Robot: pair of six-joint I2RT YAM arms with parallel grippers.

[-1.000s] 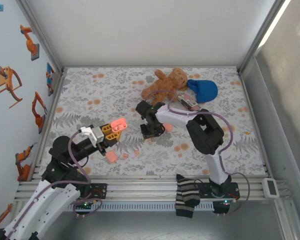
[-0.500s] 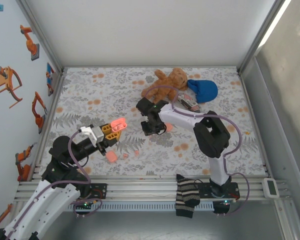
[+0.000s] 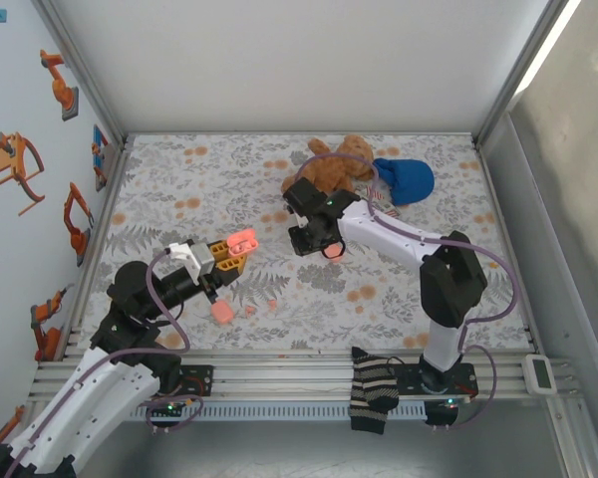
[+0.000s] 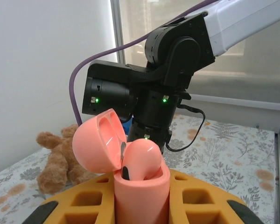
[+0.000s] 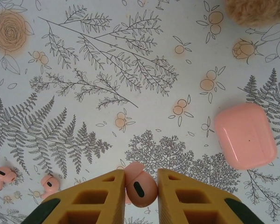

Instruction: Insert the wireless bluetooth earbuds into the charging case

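My left gripper (image 3: 229, 258) (image 4: 141, 198) is shut on the charging case (image 3: 241, 240) (image 4: 140, 191), held upright above the table with its lid (image 4: 95, 142) open. One earbud (image 4: 141, 158) sits in the case. My right gripper (image 3: 307, 239) (image 5: 141, 176) is shut on a salmon-pink earbud (image 5: 141, 187) and hovers above the floral cloth, just right of the case. Two loose earbuds (image 5: 4, 176) (image 5: 49, 183) lie on the cloth, also in the top view (image 3: 249, 310) (image 3: 272, 304).
A closed pink case (image 3: 331, 250) (image 5: 245, 135) lies beside my right gripper. Another pink case (image 3: 221, 312) lies near the front left. A teddy bear (image 3: 334, 164) and a blue cap (image 3: 404, 179) sit at the back. A striped sock (image 3: 372, 390) hangs over the front rail.
My right gripper has moved away from the front edge, toward the teddy bear, still shut on the earbud. My left gripper has barely moved the open case.
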